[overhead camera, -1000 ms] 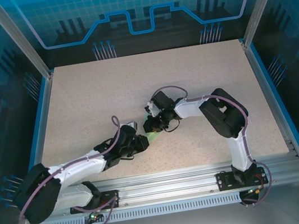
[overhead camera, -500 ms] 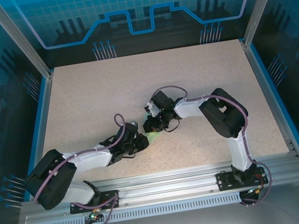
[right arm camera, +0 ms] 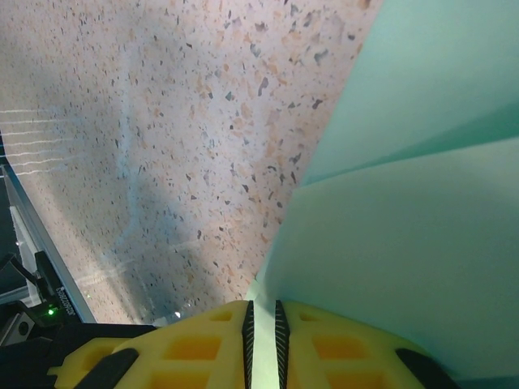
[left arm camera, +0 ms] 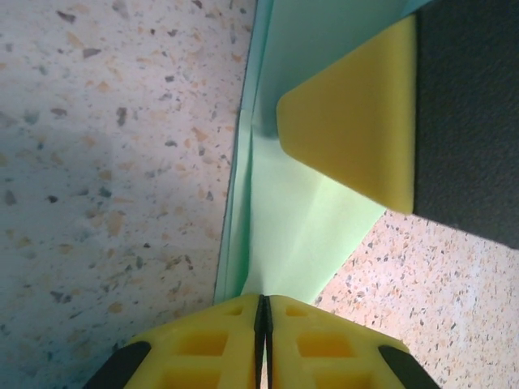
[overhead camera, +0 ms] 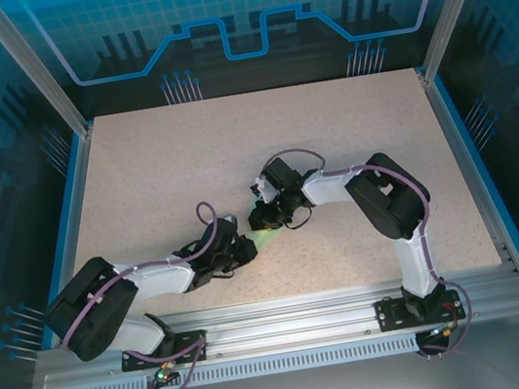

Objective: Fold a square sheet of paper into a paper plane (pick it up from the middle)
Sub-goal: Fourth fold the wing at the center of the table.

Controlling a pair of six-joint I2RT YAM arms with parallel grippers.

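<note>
Top external: left claw clamped on paper [overhead camera: 269,239] edge, right claw part open, pressing on paper; table [overhead camera: 348,131] roomy.

Your paper [overhead camera: 269,238] is pale mint-green, plain, folded into overlapping layers along a sharp crease; it lies low over the desk [overhead camera: 331,144], toward its near middle, pinched by the left tool [left arm camera: 261,304] and held down by the right tool [right arm camera: 261,312]

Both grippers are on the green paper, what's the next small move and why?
Probably open the left gripper to let go of the fold: it pinches the sheet of paper at a layered edge, while the right gripper presses down on the paper, anchoring it.
</note>
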